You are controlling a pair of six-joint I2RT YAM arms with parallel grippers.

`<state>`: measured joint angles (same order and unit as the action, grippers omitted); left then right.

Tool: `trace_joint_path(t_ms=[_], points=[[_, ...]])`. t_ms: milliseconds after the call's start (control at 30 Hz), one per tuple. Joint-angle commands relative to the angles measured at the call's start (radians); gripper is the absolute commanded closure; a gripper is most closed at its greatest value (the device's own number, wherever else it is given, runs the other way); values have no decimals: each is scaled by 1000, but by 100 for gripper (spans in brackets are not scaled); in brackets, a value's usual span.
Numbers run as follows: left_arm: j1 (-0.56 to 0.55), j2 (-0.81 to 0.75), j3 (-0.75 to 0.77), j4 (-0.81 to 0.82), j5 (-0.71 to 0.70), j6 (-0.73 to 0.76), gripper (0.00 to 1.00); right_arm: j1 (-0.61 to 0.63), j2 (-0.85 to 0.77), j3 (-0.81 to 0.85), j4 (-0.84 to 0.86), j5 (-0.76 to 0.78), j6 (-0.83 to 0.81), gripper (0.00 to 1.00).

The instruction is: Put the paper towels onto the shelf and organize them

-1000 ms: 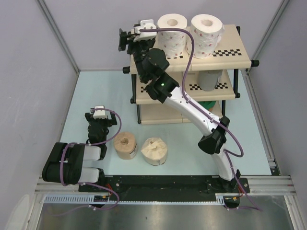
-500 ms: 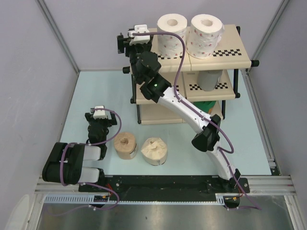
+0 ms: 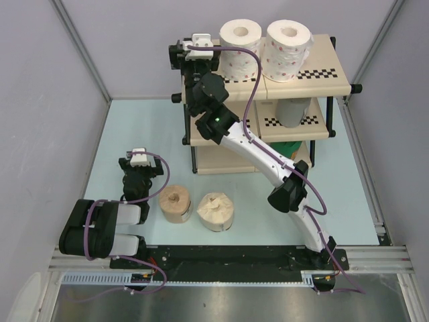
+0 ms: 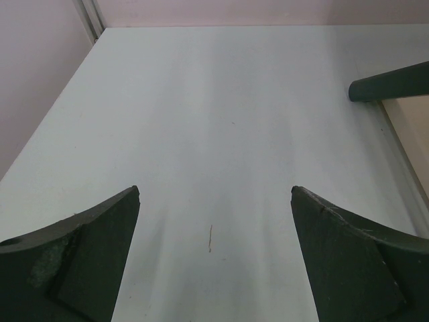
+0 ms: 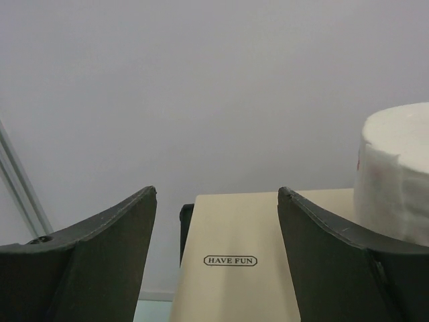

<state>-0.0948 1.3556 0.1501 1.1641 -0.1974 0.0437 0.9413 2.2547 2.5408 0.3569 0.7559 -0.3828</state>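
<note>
Paper towels: counted two dotted white on the top tier of the shelf, grey roll and green roll on the tiers below, tan roll and cream roll down on the table. Found right gripper empty, jaws apart, off the top tier's left end; left gripper gaping, empty, near the tan roll. Judged it between placements, with a table roll to be grasped next

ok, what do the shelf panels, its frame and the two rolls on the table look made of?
Shelf panels: smooth matte cream with a crisp printed label; likely plastic or laminated board. Frame: black round tubes, probably painted metal, could be plastic. Tan-brown roll and cream roll: soft wound paper, with rumpled, fuzzy tops.
</note>
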Motion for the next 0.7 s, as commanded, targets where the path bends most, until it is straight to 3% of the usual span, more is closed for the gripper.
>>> trace_joint_path(t_ms=[0,667], points=[[4,-13,12,39,21,-5,0,2,3,21,80,54,-54,23],[4,-15,12,39,21,-7,0,-27,-12,-40,200,152,-163,23]])
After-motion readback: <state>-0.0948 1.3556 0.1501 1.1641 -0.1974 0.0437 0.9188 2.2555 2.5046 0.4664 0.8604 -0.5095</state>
